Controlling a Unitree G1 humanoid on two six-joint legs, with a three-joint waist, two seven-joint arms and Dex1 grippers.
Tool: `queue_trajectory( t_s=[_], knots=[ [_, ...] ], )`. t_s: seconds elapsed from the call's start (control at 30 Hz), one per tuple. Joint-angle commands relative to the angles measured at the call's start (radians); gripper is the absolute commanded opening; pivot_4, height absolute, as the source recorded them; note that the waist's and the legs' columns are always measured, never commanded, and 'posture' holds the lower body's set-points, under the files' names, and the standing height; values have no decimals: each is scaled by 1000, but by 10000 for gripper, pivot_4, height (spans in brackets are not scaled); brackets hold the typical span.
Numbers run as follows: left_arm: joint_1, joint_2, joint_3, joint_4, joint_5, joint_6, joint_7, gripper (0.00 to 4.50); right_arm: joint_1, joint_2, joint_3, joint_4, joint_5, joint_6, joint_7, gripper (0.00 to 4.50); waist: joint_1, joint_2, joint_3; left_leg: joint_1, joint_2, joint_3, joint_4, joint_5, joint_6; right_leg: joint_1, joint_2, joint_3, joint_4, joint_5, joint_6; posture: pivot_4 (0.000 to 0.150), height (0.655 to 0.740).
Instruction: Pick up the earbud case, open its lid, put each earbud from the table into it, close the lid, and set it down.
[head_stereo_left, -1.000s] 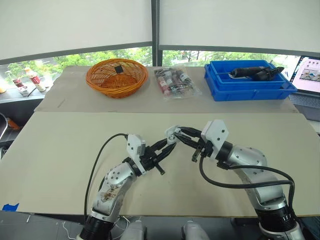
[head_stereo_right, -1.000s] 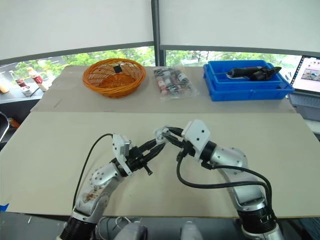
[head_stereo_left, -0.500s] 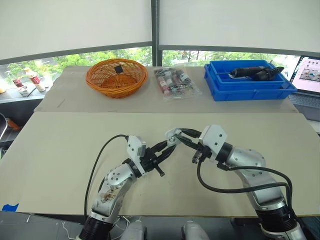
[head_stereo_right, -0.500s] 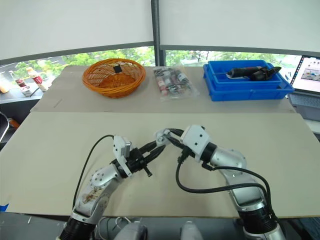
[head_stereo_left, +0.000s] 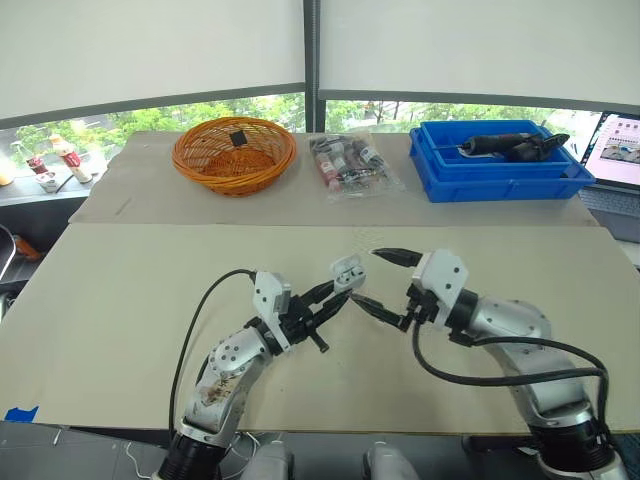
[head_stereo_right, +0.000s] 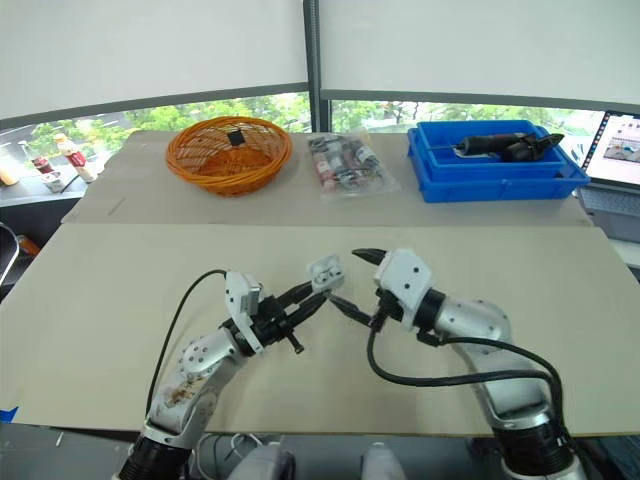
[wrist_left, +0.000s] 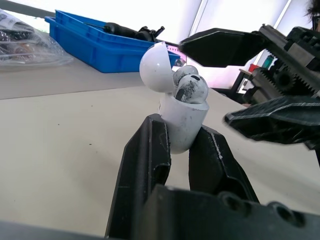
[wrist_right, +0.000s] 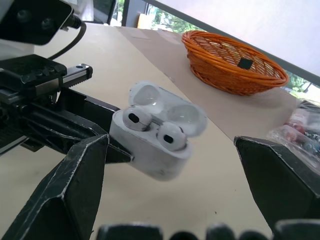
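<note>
The right gripper (head_stereo_left: 366, 275) came off the earbud case (head_stereo_left: 344, 272) and pulled back a little, to just beside it. Its two black fingers had been close together at the case and then spread wide apart.

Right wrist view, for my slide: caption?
Left end effector holds the open case, both earbuds seated; right end effector open, facing it.

I saw a white case (wrist_right: 150, 152), white earbuds (wrist_right: 170, 136) with dark grilles, an orange woven basket (head_stereo_left: 225, 172), a blue bin (head_stereo_left: 500, 188), a beige table (head_stereo_left: 130, 290).
</note>
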Motion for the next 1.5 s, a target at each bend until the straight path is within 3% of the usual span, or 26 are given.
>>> queue_trajectory(
  t_s=[0.03, 0.1, 0.13, 0.3, 0.53, 0.57, 1.0, 1.1, 1.3, 1.47, 1.5],
  knots=[
    [-19, 18, -4, -20, -33, -10, -58, 5048, -8, -81, -135, -53, 103, 96, 26, 45000, -1, 0, 0, 0, 0, 0, 0, 0, 0, 0, 0, 0, 0, 0, 0, 1500, 7400],
    [-32, 38, -19, -18, -57, 5, -118, 5048, -20, -135, -166, -44, 124, 123, 47, 45000, -3, 0, 0, 0, 0, 0, 0, 0, 0, 0, 0, 0, 0, 0, 0, 1500, 7400],
    [-41, 50, -36, -19, -78, 28, -161, 5048, -45, -174, -172, -23, 132, 142, 71, 42524, -4, 0, 0, 0, 0, 0, 0, 0, 0, 0, 0, 0, 0, 0, 0, 1500, 7400],
    [-96, 83, -100, -1, -140, 111, -307, 5048, -202, -286, -78, 136, 77, 127, 175, 26297, -7, 0, 0, 0, 0, 1, 0, 0, 0, 0, 0, 0, 0, 0, 0, 1500, 7400],
    [-184, 56, -111, 99, -132, 100, -374, 5048, -381, -290, 96, 268, 46, 144, 327, 1966, -6, 0, 0, 0, 1, 1, 0, 0, 1, 0, 1, 0, -1, 0, 0, 1500, 7400],
    [-193, 53, -111, 108, -130, 98, -380, 5048, -387, -294, 111, 270, 50, 145, 352, 133, -4, 0, 0, 0, 1, 1, 0, 0, 1, 0, 1, 0, -1, 0, 0, 1500, 7400],
    [-219, 45, -90, 179, -82, 81, -366, 5048, -271, -372, 46, 15, 261, 368, 438, 0, -1, 0, 0, -2, 0, 0, 3, -1, 2, 0, 0, -1, 0, 0, 0, 1500, 7400],
    [-255, 45, -85, 215, -105, 189, -353, 5048, -208, -394, 8, -18, 278, 384, 421, 0, 2, 0, 0, -2, 0, 0, 4, -1, 2, 0, 0, -1, 0, 0, 0, 1500, 7400],
    [-391, 17, -31, 348, -189, 590, -270, 5048, -97, -391, -48, -45, 228, 355, 318, 0, 5, -1, 1, -2, 0, 0, 5, -1, 2, 0, 1, -1, 1, 0, 0, 1500, 7400],
    [-469, 55, -72, 439, -152, 667, -337, 5048, -18, -392, -60, -71, 201, 319, 280, 0, -2, -1, 1, -2, 0, 0, 4, -2, 3, 0, 1, -2, 1, 0, 0, 1500, 7400],
    [-478, 71, -80, 452, -135, 654, -348, 10048, -9, -391, -62, -75, 200, 315, 274, 0, -4, -1, 1, -2, 0, 0, 4, -2, 3, -1, 1, -1, 1, 0, 0, 1500, 7400]
  ],
)
